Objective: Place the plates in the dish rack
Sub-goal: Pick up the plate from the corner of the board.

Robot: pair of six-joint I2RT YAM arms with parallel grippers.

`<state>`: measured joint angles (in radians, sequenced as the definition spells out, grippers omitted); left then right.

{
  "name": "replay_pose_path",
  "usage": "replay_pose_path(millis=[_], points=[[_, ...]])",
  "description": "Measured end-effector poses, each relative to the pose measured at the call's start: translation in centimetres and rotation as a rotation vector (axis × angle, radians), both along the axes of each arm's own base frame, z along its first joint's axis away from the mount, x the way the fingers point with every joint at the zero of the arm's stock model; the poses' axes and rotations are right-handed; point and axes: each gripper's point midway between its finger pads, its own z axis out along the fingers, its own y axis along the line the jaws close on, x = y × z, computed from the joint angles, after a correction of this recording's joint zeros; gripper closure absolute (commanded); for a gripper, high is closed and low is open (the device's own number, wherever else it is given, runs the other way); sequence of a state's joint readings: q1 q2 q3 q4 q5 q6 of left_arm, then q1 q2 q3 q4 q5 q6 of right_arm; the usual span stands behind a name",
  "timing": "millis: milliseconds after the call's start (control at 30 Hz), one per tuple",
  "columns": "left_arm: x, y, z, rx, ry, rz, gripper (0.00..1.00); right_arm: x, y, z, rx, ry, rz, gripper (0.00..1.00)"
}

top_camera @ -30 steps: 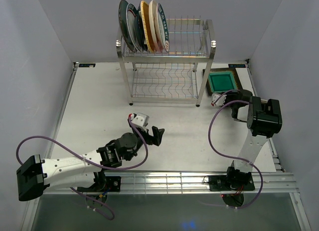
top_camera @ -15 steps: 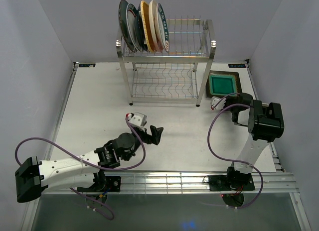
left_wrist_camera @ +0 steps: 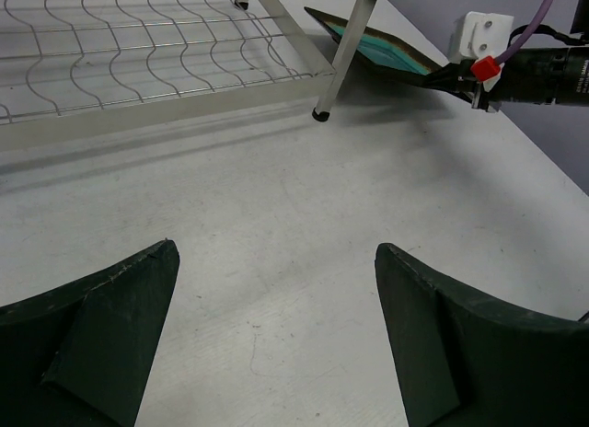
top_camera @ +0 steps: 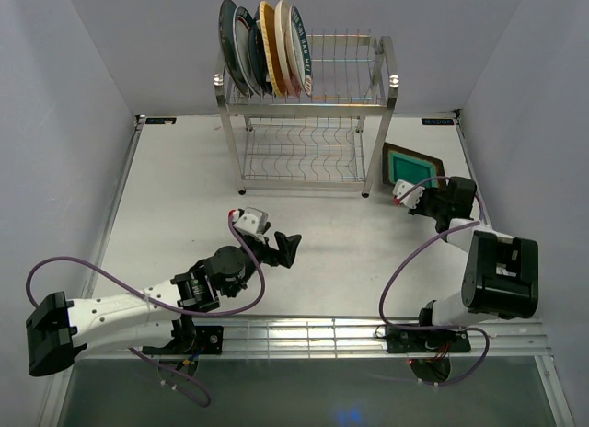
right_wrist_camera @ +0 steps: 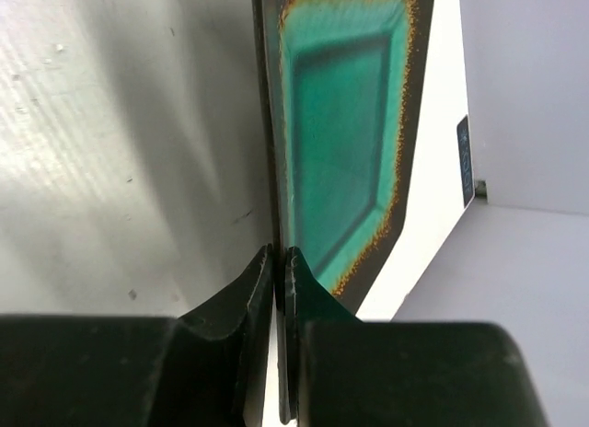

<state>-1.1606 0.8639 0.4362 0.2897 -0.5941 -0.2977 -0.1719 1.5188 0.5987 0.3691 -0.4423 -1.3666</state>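
You have the dish rack (top_camera: pixel 308 123) standing at the far middle of the table (top_camera: pixel 184 188), with a row of plates (top_camera: pixel 265 50) set on edge at the left end of its upper tier. The green square plate (top_camera: pixel 411 163) sits just right of the rack's right front post, tilted, with the right gripper (right_wrist_camera: pixel 279 254) pinched tight on its brown rim. Your left gripper (left_wrist_camera: pixel 276 261) hangs over the table in front of the rack, fingers well apart.

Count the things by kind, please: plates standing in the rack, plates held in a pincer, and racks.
Plates standing in the dish rack: 6
Green square plate held in the right pincer: 1
Racks: 1
Total: 8
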Motion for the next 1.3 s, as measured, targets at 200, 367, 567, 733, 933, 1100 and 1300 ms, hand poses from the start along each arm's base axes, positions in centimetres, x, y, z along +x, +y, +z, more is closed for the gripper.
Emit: replay_pose_path(millis=[200, 367, 567, 733, 933, 1100, 1300], points=[[0.0, -0.7, -1.1, 0.020, 0.026, -0.014, 0.02, -4.5, 0.4, 1.0, 0.037, 0.058, -0.049, 0.92], [-0.1, -1.9, -2.5, 0.048, 0.066, -0.040, 0.02, -8.8, 1.3, 2.0, 0.057, 0.107, -0.049, 0.92], [-0.3, -2.7, -2.1, -0.021, 0.108, -0.048, 0.02, -12.9, 2.6, 2.9, 0.093, 0.163, -0.030, 0.92], [-0.4, -3.4, -1.7, -0.148, 0.180, -0.030, 0.02, -15.2, 3.9, 3.1, 0.133, 0.202, 0.009, 0.92], [-0.6, -4.8, -2.4, -0.263, 0.298, -0.012, 0.02, -16.9, 5.4, 3.8, 0.187, 0.208, 0.057, 0.92], [-1.0, -6.5, -3.3, -0.367, 0.426, -0.011, 0.02, -18.2, 6.9, 4.7, 0.245, 0.228, 0.117, 0.92], [-1.0, -8.7, -5.2, -0.453, 0.578, 0.024, 0.02, -19.8, 8.5, 6.0, 0.297, 0.243, 0.181, 0.92]])
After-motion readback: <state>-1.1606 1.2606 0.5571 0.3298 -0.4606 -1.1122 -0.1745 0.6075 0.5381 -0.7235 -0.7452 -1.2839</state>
